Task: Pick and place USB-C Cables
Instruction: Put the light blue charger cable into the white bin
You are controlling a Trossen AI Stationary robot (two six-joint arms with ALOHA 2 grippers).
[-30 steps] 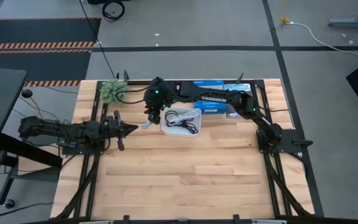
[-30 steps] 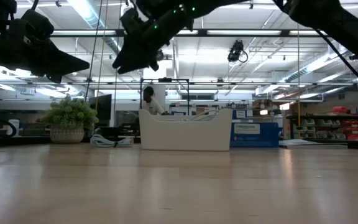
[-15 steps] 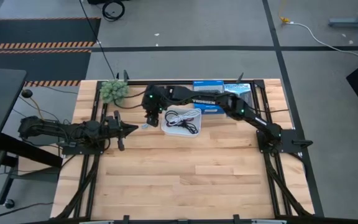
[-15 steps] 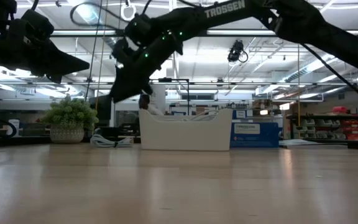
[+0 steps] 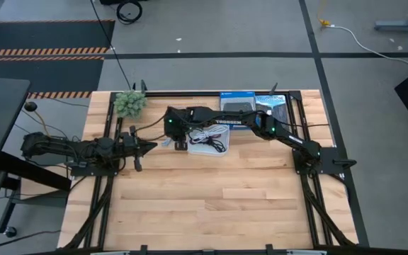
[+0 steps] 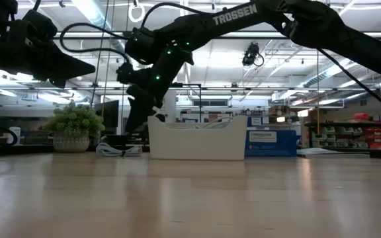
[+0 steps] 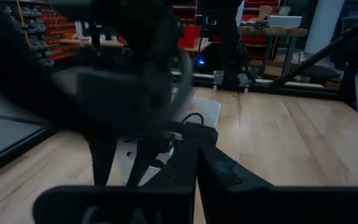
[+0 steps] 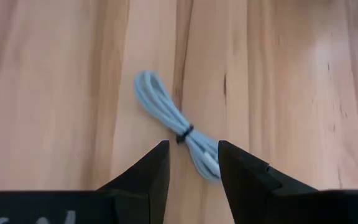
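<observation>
On the wooden desk (image 5: 218, 198) a white tray (image 5: 205, 148) is seen, and inside it at least two USB-C cables are counted from the high view: a white cable (image 5: 202, 134) and a black cable (image 5: 219, 144). More cannot be told apart there. These are judged to be already placed, so part of the task is taken as done.

One further cable is left outside the tray: a small grey cable (image 8: 176, 132), bundled with a dark tie at its middle, is seen lying flat on the bare wood in the right wrist view. In the high view it is only just made out at the tray's left side, beneath the right arm. No dark red cable can be found in any view.

The right gripper (image 8: 191, 165) is held directly over the grey cable, its fingers spread apart and released, with nothing between them; the cable's tied middle and one end lie in the gap, but contact is not shown. A pick of this cable is judged to be the step in hand, with its transfer into the tray outstanding.

The left gripper (image 5: 144, 147) is parked above the desk to the left of the tray; it is clenched. One potted plant (image 5: 128, 103) stands at the far-left corner of the desk.
</observation>
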